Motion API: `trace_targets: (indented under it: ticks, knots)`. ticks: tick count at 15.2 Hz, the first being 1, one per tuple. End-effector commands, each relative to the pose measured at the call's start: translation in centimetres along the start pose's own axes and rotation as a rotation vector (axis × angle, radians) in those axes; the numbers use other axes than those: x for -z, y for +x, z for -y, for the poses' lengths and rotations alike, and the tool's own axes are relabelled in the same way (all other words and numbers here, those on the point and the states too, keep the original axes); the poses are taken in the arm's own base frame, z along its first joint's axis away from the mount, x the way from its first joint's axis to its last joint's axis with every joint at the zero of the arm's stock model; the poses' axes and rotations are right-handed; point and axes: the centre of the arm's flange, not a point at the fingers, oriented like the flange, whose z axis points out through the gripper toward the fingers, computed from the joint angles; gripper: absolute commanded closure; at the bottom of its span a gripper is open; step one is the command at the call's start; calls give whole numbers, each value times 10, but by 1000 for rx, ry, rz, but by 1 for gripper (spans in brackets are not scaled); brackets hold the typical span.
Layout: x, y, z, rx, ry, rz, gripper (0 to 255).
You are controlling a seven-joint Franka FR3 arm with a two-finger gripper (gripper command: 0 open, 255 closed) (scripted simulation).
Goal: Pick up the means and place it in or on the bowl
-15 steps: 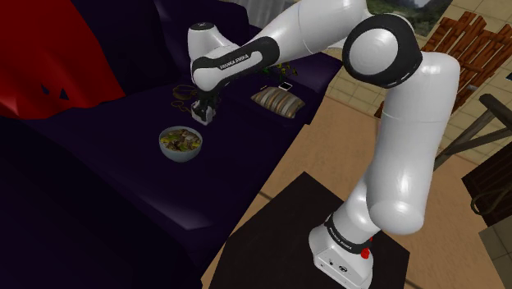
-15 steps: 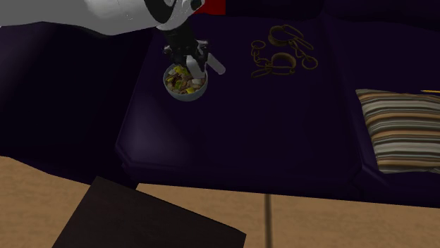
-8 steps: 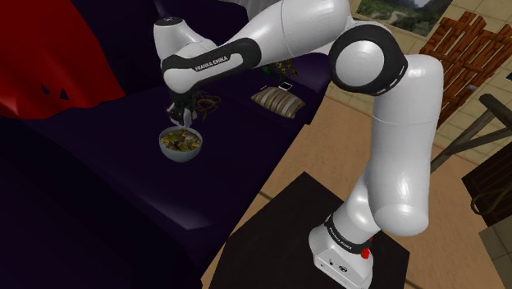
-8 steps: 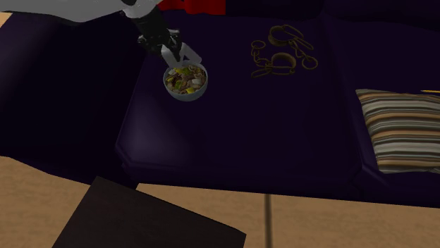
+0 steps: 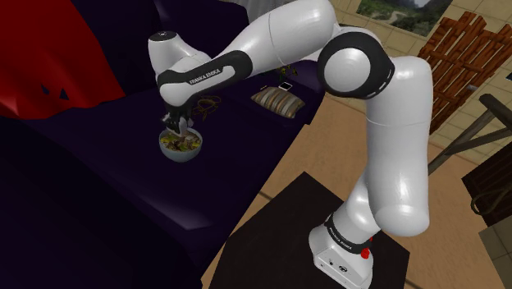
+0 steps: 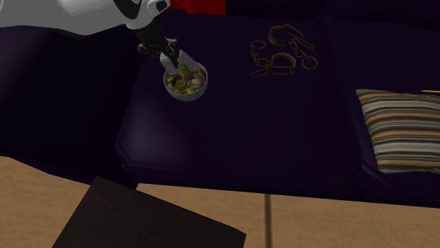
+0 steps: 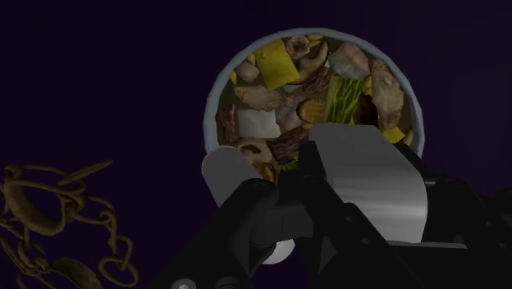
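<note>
Dark purple sofa (image 5: 98, 164) with one food-filled bowl (image 5: 182, 154), one striped cushion (image 5: 279, 99); claw (image 5: 178, 126) empty, its grey fingers apart

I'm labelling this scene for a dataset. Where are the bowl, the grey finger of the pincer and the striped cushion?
bowl (image 5: 182, 155): shoulder view, on its outer wall.
grey finger (image 7: 369, 168): wrist view, on its broad grey face.
striped cushion (image 6: 398, 130): second exterior view, on the middle of its top.
</note>
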Motion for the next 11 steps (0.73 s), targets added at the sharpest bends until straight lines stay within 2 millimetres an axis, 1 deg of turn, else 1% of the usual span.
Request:
trace_targets:
  ticks: [1,7,11]
  knots:
    - [-10,0,3,0,0,-1,255]
    - [-40,1,10,0,0,-1,255]
    - [-40,1,10,0,0,-1,255]
